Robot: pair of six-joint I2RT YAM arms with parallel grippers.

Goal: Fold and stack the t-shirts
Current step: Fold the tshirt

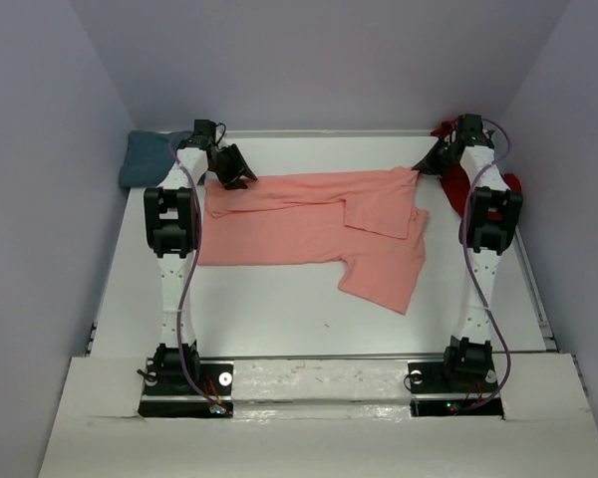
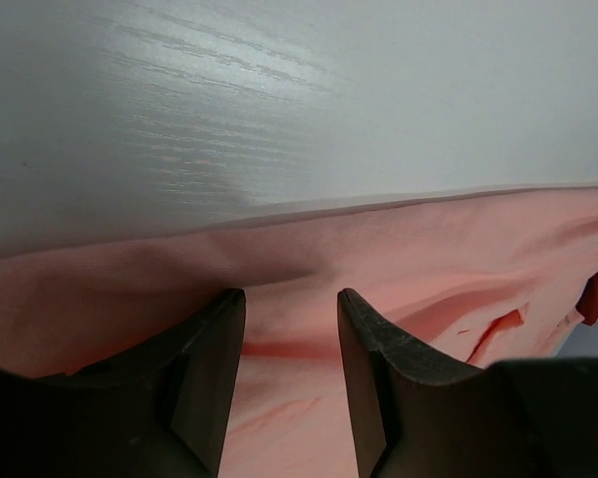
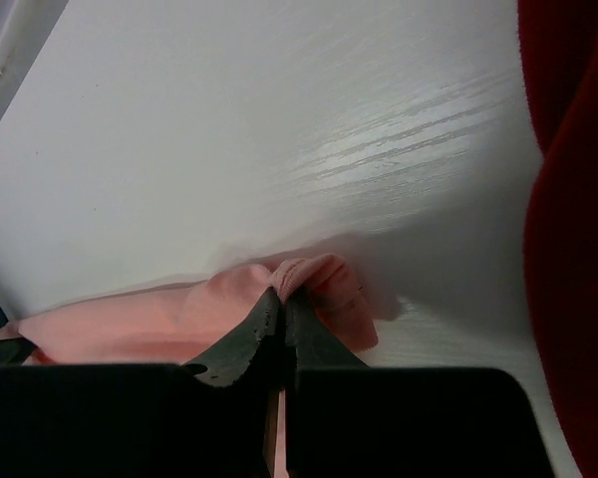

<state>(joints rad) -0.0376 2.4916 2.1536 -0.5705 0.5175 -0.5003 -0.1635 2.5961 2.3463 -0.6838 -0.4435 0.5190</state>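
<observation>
A white wood-grain tabletop point(image 1: 279, 319) stands between pale lavender walls point(image 1: 40, 199). A salmon-pink cotton t-shirt point(image 1: 299, 224) lies partly folded across its far half, with one flap reaching toward the near right. A folded teal cotton t-shirt point(image 1: 145, 159) sits in the far-left corner and a dark red cotton t-shirt point(image 1: 508, 184) in the far-right corner. The left hand point(image 2: 291, 299) has its jaws apart over the pink shirt's far-left edge. The right hand point(image 3: 282, 299) is pinched closed on a fold at the shirt's far-right corner.
</observation>
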